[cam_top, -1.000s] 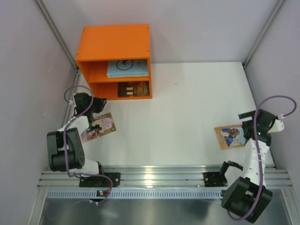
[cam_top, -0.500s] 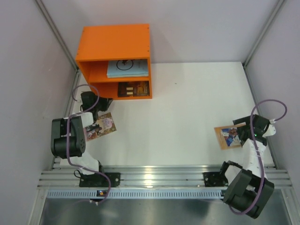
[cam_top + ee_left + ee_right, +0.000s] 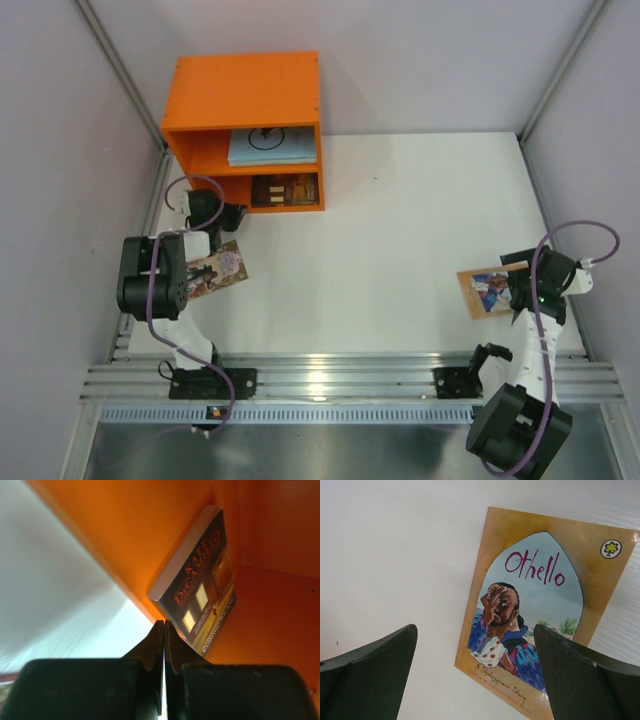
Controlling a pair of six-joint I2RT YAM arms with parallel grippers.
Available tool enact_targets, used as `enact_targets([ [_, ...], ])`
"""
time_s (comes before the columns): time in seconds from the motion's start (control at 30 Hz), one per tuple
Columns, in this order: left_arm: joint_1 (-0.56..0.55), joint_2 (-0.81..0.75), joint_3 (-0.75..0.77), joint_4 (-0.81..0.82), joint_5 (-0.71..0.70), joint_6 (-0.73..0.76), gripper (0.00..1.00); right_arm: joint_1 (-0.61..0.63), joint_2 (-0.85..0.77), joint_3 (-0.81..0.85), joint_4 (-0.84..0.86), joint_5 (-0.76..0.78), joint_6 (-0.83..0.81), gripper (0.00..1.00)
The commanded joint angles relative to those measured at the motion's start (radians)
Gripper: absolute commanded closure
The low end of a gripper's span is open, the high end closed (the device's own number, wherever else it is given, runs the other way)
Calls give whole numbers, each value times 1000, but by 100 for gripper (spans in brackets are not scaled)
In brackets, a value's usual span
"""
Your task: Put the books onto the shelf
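The orange shelf (image 3: 245,90) stands at the back left. A pale blue book (image 3: 270,146) lies in its upper compartment and a dark brown book (image 3: 285,189) in the lower one. My left gripper (image 3: 236,212) is shut on nothing, just in front of the lower compartment's left end. In the left wrist view its tips (image 3: 164,625) point at the dark book (image 3: 200,580) inside the shelf (image 3: 125,530). A pinkish book (image 3: 220,268) lies flat beside the left arm. My right gripper (image 3: 476,655) hangs open above the orange Othello book (image 3: 540,605), which lies on the table at the right (image 3: 488,292).
White table (image 3: 400,220) with grey walls on both sides. An aluminium rail (image 3: 330,375) with the arm bases runs along the near edge. The left arm's body covers the pinkish book's left edge.
The left gripper has shut and moved down and away from the pinkish book toward the shelf's lower compartment. The right arm has stayed over the orange book, still open.
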Motion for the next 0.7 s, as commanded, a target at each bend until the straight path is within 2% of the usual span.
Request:
enact_targets([
  [0.0,-26,31,62,78,-66,-9,100,-12,13,-2,92,-51,22,0],
  [0.3,-36,71,78,70,-117,-6,100,-12,42,-1,147,-128,22,0],
  [0.67,-49,126,118,88,-115,-6,100,-14,37,2,152,-137,24,0],
])
